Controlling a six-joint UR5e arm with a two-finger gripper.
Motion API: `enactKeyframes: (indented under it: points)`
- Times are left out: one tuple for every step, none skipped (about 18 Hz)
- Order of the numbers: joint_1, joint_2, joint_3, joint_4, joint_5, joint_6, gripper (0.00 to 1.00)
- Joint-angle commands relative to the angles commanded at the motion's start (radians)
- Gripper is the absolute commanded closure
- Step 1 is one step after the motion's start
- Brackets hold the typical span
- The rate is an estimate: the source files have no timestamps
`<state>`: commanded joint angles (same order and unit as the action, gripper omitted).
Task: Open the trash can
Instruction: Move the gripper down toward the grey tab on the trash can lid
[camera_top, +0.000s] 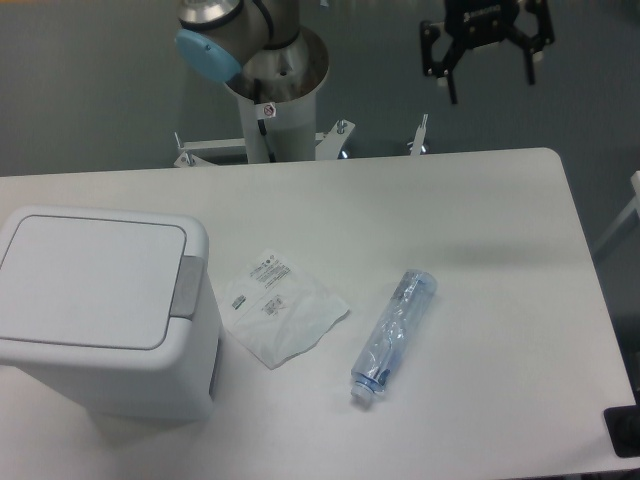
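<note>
Spread wide, the gripper (487, 85) hangs in the air above the table's far edge, well apart from the trash can (105, 310), which sits lid-shut at the white table's (480, 230) near left corner. Beside the trash can lies a white packet (281, 306) with small print too fine to read, then a clear plastic bottle (393, 334). Grey floor (90, 90) lies beyond the table.

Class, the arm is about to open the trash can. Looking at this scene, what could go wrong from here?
1. The gripper hangs open, far from the trash can; its crossing may pass over the plastic bottle and white packet and could knock them.
2. The grey push-button tab is narrow, so the fingers could miss and press the lid instead.
</note>
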<state>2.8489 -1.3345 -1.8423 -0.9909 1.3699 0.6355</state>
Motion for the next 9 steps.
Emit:
enactKeyframes:
  points:
    - [-0.038,-0.008,0.009,0.0,-0.018,-0.06,0.0]
    - [-0.074,-0.027,0.029,0.0,-0.044,-0.127,0.0]
    - [-0.091,-0.046,0.05,0.0,-0.063,-0.184,0.0]
    - [-0.114,-0.073,0.081,0.0,-0.084,-0.247,0.0]
    - [-0.138,-0.104,0.113,0.002,-0.098,-0.307,0.0]
    - [-0.169,-0.133,0.144,0.005,-0.1,-0.359,0.0]
    - [-0.199,-0.162,0.167,0.026,-0.1,-0.4,0.0]
    - [-0.225,-0.184,0.178,0.061,-0.1,-0.431,0.0]
    - [-0.244,-0.199,0.179,0.105,-0.106,-0.447,0.0]
